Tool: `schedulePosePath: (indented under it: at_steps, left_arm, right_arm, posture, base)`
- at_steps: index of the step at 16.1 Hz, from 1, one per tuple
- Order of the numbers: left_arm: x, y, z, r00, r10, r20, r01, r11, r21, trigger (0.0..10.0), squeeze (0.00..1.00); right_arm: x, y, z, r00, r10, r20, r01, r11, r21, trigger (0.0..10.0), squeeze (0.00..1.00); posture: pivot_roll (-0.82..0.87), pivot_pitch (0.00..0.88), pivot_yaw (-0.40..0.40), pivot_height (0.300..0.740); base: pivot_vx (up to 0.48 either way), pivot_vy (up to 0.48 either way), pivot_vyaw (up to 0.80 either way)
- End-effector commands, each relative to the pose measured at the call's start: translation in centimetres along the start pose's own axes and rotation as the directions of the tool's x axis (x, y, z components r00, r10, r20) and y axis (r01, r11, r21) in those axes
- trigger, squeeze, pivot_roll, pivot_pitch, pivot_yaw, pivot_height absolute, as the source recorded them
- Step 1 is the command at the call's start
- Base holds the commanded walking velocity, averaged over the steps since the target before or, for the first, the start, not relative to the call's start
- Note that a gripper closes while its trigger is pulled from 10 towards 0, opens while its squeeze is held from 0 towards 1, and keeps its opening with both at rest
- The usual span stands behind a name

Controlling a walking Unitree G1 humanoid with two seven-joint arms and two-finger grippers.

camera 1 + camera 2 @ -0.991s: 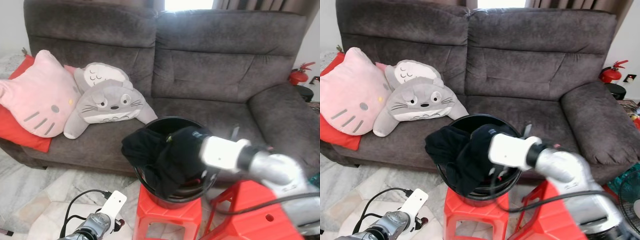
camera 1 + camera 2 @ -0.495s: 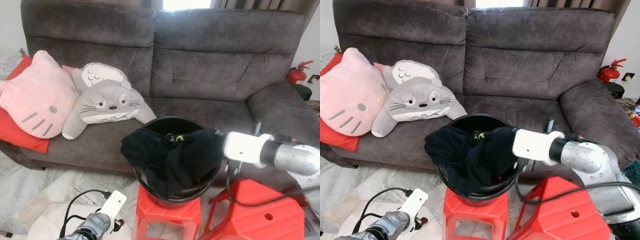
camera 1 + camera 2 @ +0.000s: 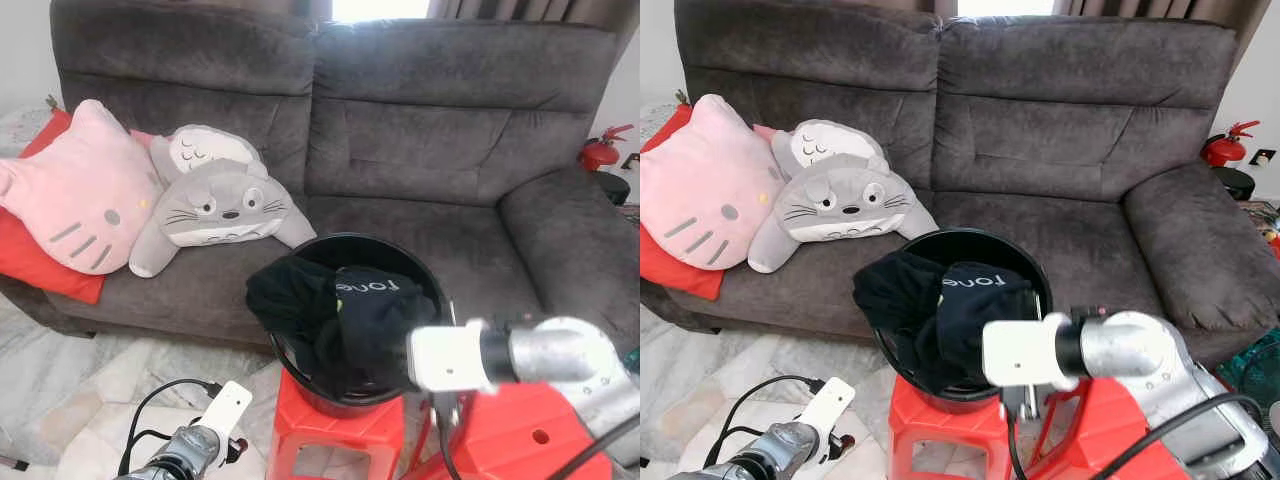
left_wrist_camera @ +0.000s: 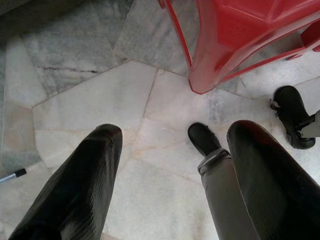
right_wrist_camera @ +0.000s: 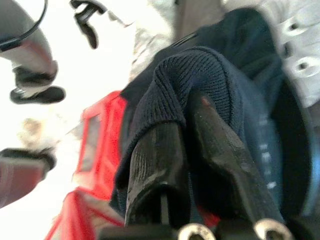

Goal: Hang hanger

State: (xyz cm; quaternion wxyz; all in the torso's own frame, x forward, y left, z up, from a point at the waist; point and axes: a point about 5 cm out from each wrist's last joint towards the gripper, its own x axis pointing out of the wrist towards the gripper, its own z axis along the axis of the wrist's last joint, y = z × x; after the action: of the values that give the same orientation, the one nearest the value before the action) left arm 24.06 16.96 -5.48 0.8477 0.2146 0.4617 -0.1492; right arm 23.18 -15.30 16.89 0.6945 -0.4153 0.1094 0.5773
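Dark knitted cloth (image 5: 200,95), soft and ribbed, is pinched between the two black fingers of the right pincer (image 5: 195,150). This garment hangs over the rim of a round black bucket (image 3: 400,262), which stands on a red plastic stool (image 3: 335,435). Behind is a grey plush sofa (image 3: 440,130) with cat-shaped cushions (image 3: 215,205). The left pincer (image 4: 170,165) hangs with fingers wide apart above the pale marble floor (image 4: 90,105).

Even daylight from a window (image 3: 377,9) at the top edge lights the head views sharply. The right wrist view is blurred, its floor (image 5: 117,37) overexposed.
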Motion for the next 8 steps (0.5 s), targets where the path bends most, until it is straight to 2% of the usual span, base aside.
schedulePosePath:
  at_steps: [1,8]
  left_arm:
    - [0.0,0.0,-0.1,1.0,0.002,-0.016,-0.002,1.0,0.01,10.0,0.0]
    - [0.0,0.1,-0.1,1.0,0.006,-0.016,-0.006,1.0,0.017,10.0,0.0]
  right_arm:
    - [0.1,0.4,-0.3,0.999,0.028,-0.024,-0.028,1.0,0.003,0.0,0.0]
    - [1.2,0.9,-0.9,0.999,0.041,-0.008,-0.04,0.999,0.03,0.0,0.0]
  posture:
    - [-0.21,0.0,-0.038,0.74]
    - [-0.21,0.0,-0.036,0.74]
  base:
    - [0.0,0.0,0.0]
    - [0.0,0.0,0.0]
